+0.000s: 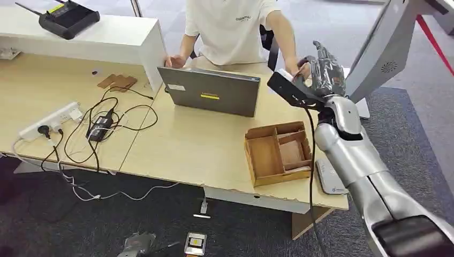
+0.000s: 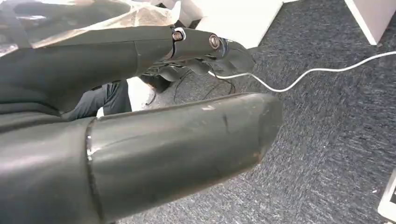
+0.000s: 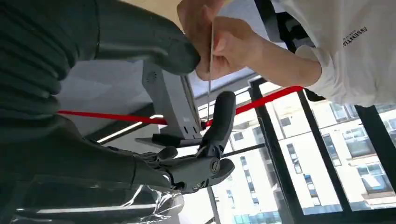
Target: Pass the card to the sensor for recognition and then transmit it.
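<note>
I am holding my right hand [image 1: 323, 69] up beyond the far right corner of the desk [image 1: 182, 144], past the wooden tray [image 1: 278, 151]. The card [image 3: 209, 70] is showing edge-on, a thin pale sliver running lengthwise between my thick grey thumb and a dark finger [image 3: 219, 121], and a person's hand [image 3: 219, 44] is pinching its far end. My left hand [image 2: 205, 51] is hanging over dark carpet, fingers loosely curled, holding nothing.
</note>
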